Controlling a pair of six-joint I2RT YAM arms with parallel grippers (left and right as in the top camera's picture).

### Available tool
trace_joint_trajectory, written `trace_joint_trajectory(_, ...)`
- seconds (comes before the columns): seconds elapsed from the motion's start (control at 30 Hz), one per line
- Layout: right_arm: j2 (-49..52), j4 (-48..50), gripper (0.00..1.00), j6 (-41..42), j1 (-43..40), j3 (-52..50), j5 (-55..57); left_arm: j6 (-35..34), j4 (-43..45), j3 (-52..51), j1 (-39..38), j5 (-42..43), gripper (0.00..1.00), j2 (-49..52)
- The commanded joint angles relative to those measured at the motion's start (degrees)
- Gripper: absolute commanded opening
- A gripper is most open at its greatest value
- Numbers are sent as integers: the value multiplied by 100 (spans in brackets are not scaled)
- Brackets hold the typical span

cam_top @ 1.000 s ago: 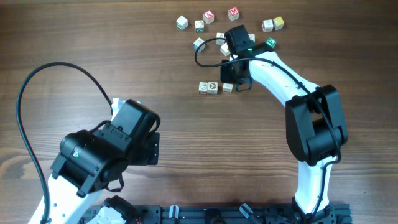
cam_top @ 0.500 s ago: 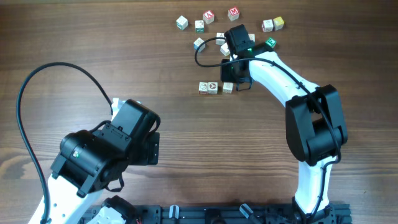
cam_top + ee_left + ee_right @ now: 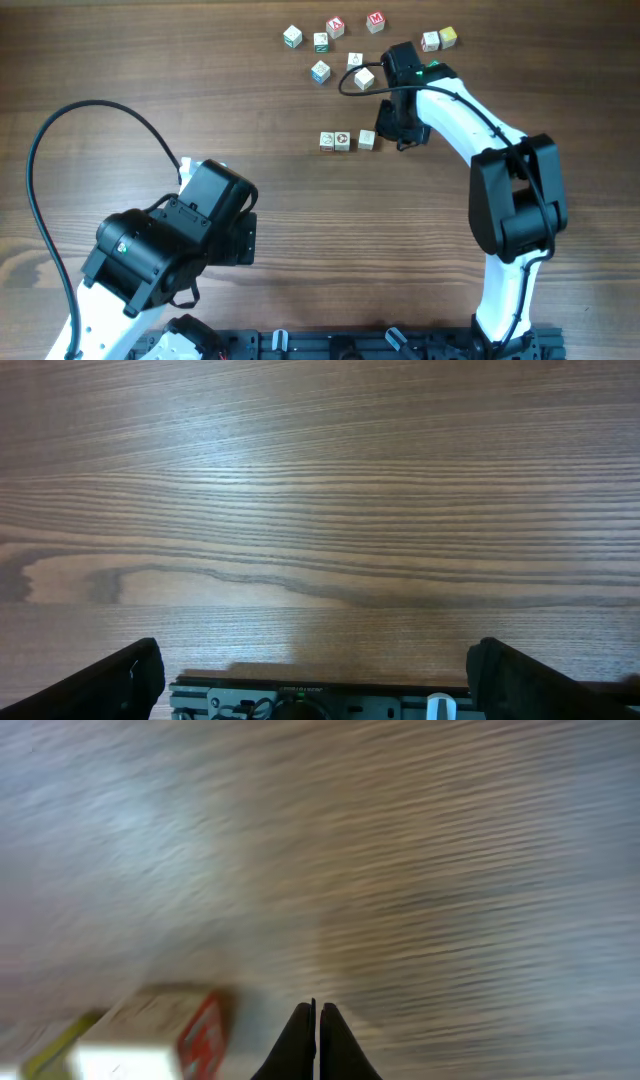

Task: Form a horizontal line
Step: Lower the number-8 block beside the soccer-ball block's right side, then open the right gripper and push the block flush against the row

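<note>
The right end effector (image 3: 316, 1018) has its fingers pressed together on nothing, above the bare tabletop (image 3: 450, 870). A blurred cube (image 3: 160, 1035) beside the tips bears an unreadable red mark. Just to its left lies the horizontal line (image 3: 343, 140): three whitish cubes with faint marks, the third barely apart. Farther out, a red-faced cube (image 3: 335, 26) seems to read A. The left end effector (image 3: 315, 655) gapes wide, empty.

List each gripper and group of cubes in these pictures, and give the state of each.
left gripper: open, empty.
right gripper: shut, holding nothing, near the row's right end.
horizontal line: three cubes side by side, unheld.
loose cubes: scattered, not in the row.
</note>
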Motion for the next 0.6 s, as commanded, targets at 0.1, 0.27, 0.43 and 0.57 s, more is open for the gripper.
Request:
trace_joint_trajectory(0.1,127,90,5,-669,74,39,-831,7,13,-31,22,-94,100,0)
trace_joint_trajectory(0.27,127,258,5,-822,79,39,-835,7,11,-31,22,-94,100,0)
trace_joint_trajectory(0.43,127,356,5,-977,83,39,-850,7,11,-31,22,-94,100,0)
trace_joint_trajectory(0.57,127,358,5,-1117,83,39,-852,7,11,-31,22,-94,100,0)
